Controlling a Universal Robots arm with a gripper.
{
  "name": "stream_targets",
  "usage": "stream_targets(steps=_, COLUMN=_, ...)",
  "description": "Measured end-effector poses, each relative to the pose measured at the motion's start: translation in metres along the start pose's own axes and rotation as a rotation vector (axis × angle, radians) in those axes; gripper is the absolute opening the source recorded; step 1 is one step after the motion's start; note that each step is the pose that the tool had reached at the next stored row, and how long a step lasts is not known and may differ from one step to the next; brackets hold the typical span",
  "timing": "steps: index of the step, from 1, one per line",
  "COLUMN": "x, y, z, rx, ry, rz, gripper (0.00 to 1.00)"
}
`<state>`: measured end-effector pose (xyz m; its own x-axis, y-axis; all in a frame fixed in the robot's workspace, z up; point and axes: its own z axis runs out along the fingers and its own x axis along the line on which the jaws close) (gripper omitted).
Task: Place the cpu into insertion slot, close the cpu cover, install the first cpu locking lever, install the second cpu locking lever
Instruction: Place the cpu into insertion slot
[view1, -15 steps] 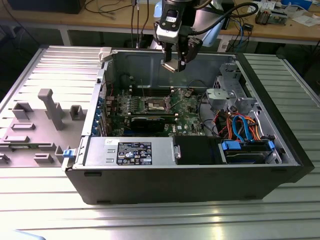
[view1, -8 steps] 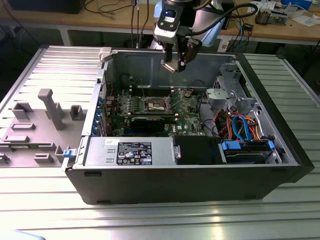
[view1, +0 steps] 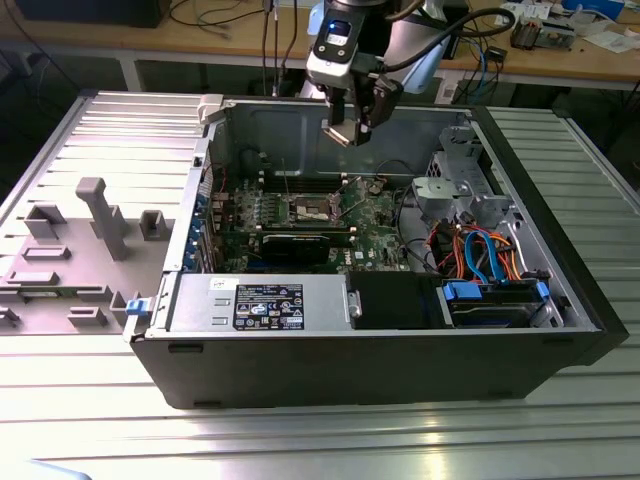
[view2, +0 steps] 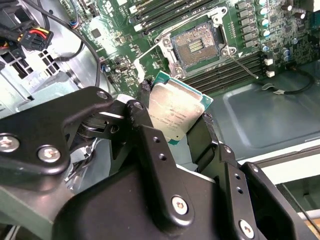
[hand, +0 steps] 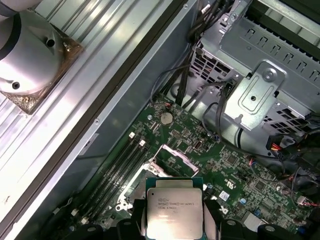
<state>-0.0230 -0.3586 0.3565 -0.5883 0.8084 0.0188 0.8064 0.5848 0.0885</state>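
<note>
silvery-grey on its top face and green at its rim, the cpu (view2: 176, 111) (hand: 174, 212) is clenched between the black jaws, with one jaw bearing on each of two opposite edges. the jaws hang from the arm (view1: 350, 55) inside the open computer case (view1: 350, 365). they hold the chip raised above the insertion slot (view1: 312, 207) (view2: 196, 44), clear of it and not touching it.

the insertion slot sits on the green motherboard (hand: 220, 165), and its dark pin grid lies uncovered inside the silver rim. the cpu cover (hand: 175, 159) is swung up off the slot, its square window showing in the first wrist view. a thin wire locking lever (view2: 244, 64) juts out from one corner of the slot. it lies across the long black memory slots (view2: 220, 75) that run just beside the slot. a second bank of memory slots (view2: 165, 10) runs along the opposite side of the slot.

in the exterior view, the long black graphics card (view1: 300, 243) lies just beside the slot, on the side toward the case's near wall. the power supply (view1: 262, 300) sits beyond the card, farther from the slot. the grey drive cage (view1: 455, 190) stands well apart from the slot, toward the exterior view's right. the case rests on a ribbed metal counter (view1: 300, 440).
</note>
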Motion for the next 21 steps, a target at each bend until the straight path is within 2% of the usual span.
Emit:
stream_targets(steps=7, x=0.0000, y=-0.0001, z=0.0006, rx=-0.0011, ry=-0.0047, rz=0.054, gripper=0.54)
stream_targets(steps=21, x=0.0000, y=-0.0001, z=0.0010, rx=-0.0018, ry=-0.0105, rz=0.112, gripper=0.54)
